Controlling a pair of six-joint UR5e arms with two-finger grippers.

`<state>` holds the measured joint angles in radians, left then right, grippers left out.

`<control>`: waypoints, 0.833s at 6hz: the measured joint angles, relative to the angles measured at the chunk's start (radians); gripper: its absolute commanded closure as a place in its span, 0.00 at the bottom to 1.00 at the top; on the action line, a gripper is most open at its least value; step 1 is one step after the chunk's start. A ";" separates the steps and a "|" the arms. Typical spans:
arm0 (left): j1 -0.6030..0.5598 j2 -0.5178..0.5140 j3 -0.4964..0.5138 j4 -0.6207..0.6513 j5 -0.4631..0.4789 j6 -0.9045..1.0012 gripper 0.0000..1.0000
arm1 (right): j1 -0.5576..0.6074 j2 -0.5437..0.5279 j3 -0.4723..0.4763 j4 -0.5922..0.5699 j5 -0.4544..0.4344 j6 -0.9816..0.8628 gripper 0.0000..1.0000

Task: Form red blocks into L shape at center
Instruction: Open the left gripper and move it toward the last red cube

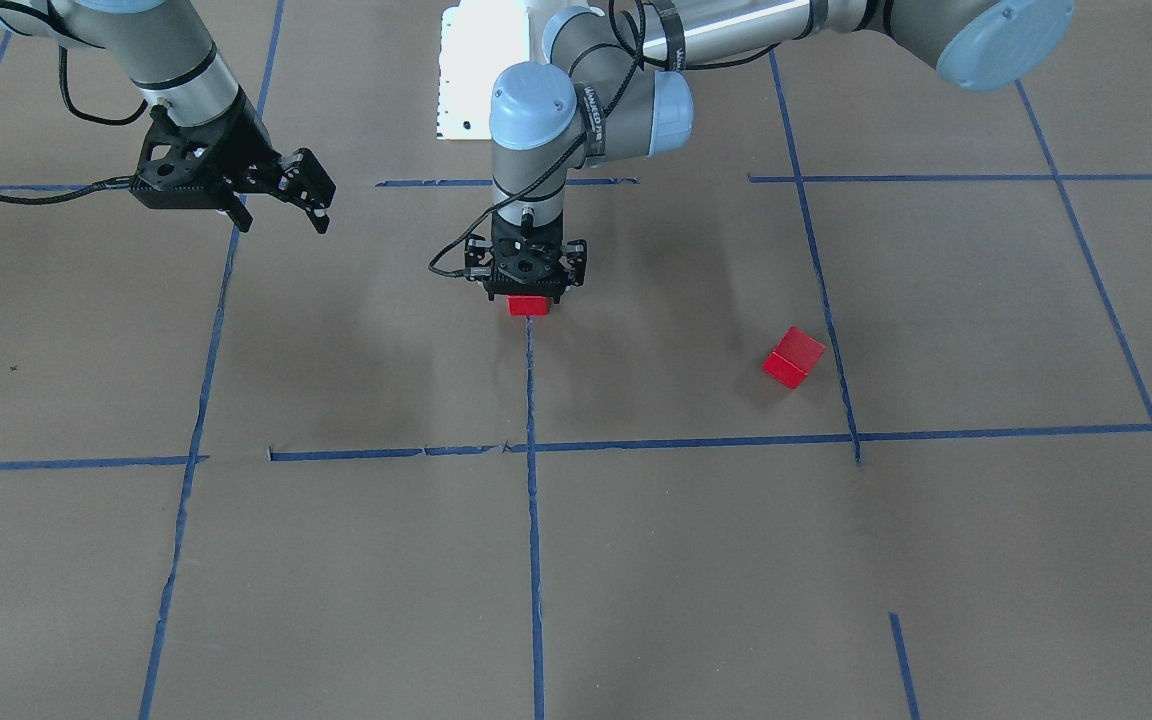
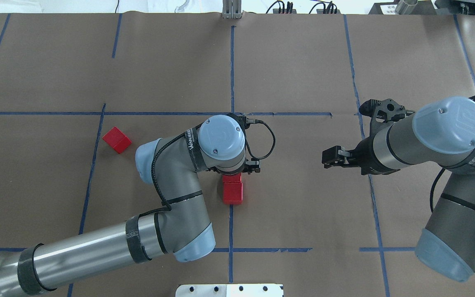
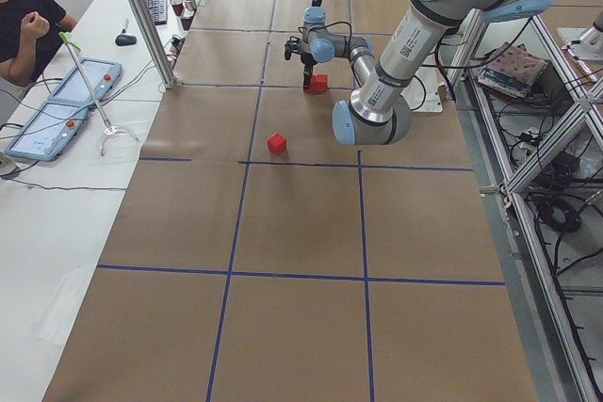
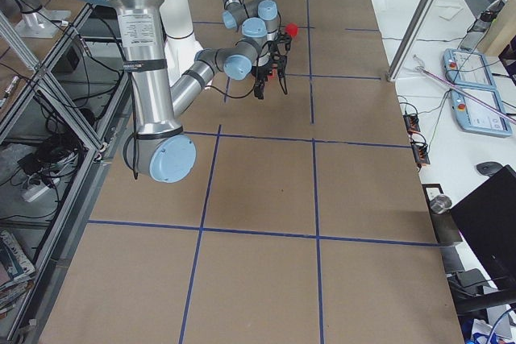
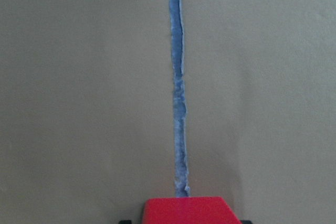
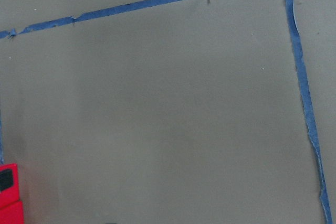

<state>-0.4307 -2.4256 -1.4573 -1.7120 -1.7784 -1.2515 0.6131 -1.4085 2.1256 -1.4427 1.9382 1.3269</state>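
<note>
Our left tool (image 1: 528,290) sits mid-frame, pinched snug on 1 red block (image 1: 528,306), which touches a 2nd block (image 2: 232,194). The 3rd block (image 2: 116,140) lies left of center in the overhead view. The right tool (image 1: 281,205) hangs wide open, upper left in the front view. The cubes look light, rigid and matte, so we'd grip 2 opposite flat faces. They've got no labels, and the band lettering (image 2: 190,142) on the left arm is unreadable.

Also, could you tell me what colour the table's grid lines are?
Blue; the grid lines show best in the overhead view.
</note>
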 measured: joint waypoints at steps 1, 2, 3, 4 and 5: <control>-0.041 0.027 -0.064 -0.002 -0.004 0.005 0.12 | 0.000 -0.005 0.005 0.000 0.001 0.000 0.00; -0.087 0.086 -0.142 -0.003 -0.010 0.064 0.12 | 0.001 -0.008 0.009 -0.001 0.002 0.000 0.00; -0.137 0.158 -0.212 -0.005 -0.029 0.184 0.12 | 0.002 -0.011 0.016 -0.001 0.003 0.000 0.00; -0.210 0.234 -0.267 -0.010 -0.092 0.326 0.12 | 0.002 -0.014 0.024 -0.001 0.004 0.000 0.00; -0.280 0.299 -0.297 -0.014 -0.163 0.462 0.12 | 0.001 -0.013 0.028 -0.001 0.005 0.000 0.00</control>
<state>-0.7109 -2.1266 -1.7547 -1.7264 -1.9417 -0.7899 0.6140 -1.4218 2.1532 -1.4435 1.9436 1.3269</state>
